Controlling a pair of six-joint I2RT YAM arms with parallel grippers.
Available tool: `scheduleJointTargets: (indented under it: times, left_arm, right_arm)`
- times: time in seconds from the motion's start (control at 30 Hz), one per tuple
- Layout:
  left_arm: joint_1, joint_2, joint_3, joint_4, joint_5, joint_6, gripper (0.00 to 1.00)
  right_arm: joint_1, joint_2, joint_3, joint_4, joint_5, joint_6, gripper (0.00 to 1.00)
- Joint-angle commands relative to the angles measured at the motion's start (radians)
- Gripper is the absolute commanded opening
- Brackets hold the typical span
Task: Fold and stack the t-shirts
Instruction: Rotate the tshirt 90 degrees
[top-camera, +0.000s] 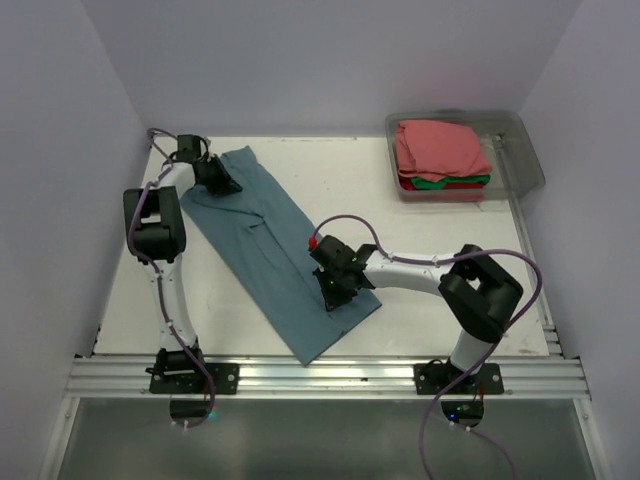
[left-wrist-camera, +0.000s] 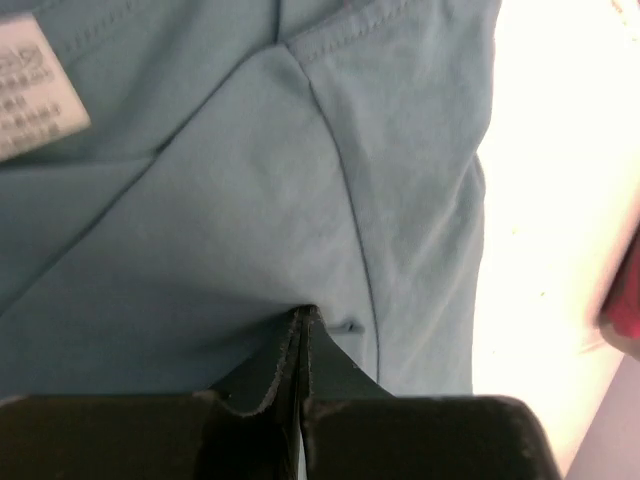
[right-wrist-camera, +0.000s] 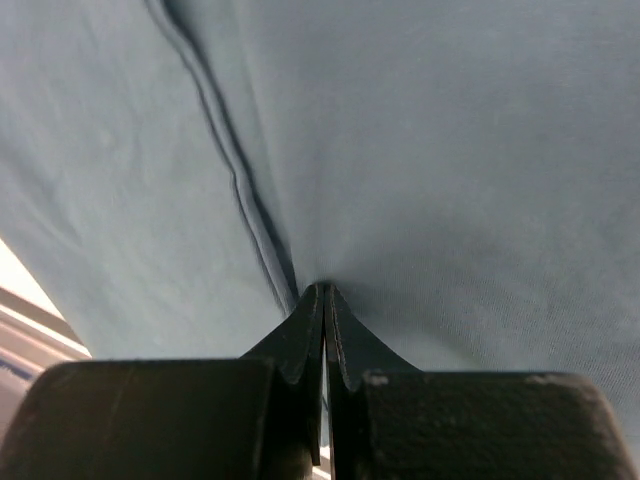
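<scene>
A slate-blue t-shirt (top-camera: 270, 240) lies on the white table as a long narrow strip, running from far left to near centre. My left gripper (top-camera: 225, 185) is at its far end, shut with the cloth (left-wrist-camera: 250, 200) puckered at the tips (left-wrist-camera: 303, 315); a white label (left-wrist-camera: 30, 85) shows near it. My right gripper (top-camera: 335, 292) is at the near end, shut (right-wrist-camera: 325, 290) with the cloth (right-wrist-camera: 450, 150) drawn into the tips beside a fold ridge. A salmon-pink t-shirt (top-camera: 440, 148) lies folded on top of a green one (top-camera: 432, 182) and a red one (top-camera: 470, 190).
The three folded shirts sit in a clear plastic bin (top-camera: 530, 150) at the far right corner of the table (top-camera: 420, 220). An aluminium rail (top-camera: 330, 378) runs along the near edge. White walls close in on the left, back and right.
</scene>
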Motion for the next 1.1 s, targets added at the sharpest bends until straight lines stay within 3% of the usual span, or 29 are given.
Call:
scheduleJointTargets:
  times: [0.0,0.27,0.43,0.53,0.63,0.7,0.73,0.77,0.8,0.83,0.93,0.97,1.07]
  left_arm:
    - [-0.030,0.160,0.068,0.028,0.054,0.050,0.01]
    - [-0.084,0.286,0.217,0.178,0.295,-0.021,0.07]
    - [-0.111,0.275,0.208,0.474,0.445,-0.154,0.11]
    - [-0.119,0.214,0.218,0.538,0.471,-0.159,0.19]
    - [-0.119,0.116,0.221,0.583,0.479,-0.158,0.34]
    - [-0.116,0.053,0.218,0.586,0.471,-0.136,0.51]
    - [-0.113,-0.017,0.217,0.577,0.447,-0.121,0.57]
    - [-0.113,-0.056,0.214,0.537,0.429,-0.099,0.73]
    - [-0.111,-0.096,0.209,0.516,0.404,-0.048,0.82]
    - [-0.108,-0.175,0.202,0.441,0.336,-0.017,1.00]
    - [-0.102,-0.330,0.176,0.303,0.141,0.101,1.00]
    - [-0.099,-0.372,0.125,0.234,0.082,0.118,1.00]
    - [-0.094,-0.550,-0.052,0.163,-0.096,0.139,1.00]
  right_arm:
    - [0.033,-0.026,0.001,-0.031,-0.051,0.061,0.00]
    - [0.102,-0.022,0.027,-0.012,-0.102,0.110,0.00]
    - [0.111,-0.058,0.041,0.026,-0.148,0.118,0.00]
    - [0.112,-0.074,0.073,0.025,-0.162,0.098,0.00]
    - [0.112,-0.075,0.148,0.003,-0.157,0.050,0.00]
    - [0.111,-0.069,0.245,-0.050,-0.110,-0.008,0.00]
    - [0.111,-0.063,0.324,-0.070,-0.078,-0.031,0.20]
    - [0.111,-0.060,0.365,-0.087,-0.038,-0.084,0.27]
    - [0.106,-0.055,0.407,-0.121,0.002,-0.111,0.34]
    - [0.105,-0.046,0.490,-0.138,0.082,-0.155,0.59]
    - [0.059,-0.026,0.598,-0.162,0.163,-0.203,0.71]
    - [0.015,-0.007,0.656,-0.159,0.161,-0.217,0.79]
    - [-0.099,0.059,0.777,-0.153,0.089,-0.224,0.83]
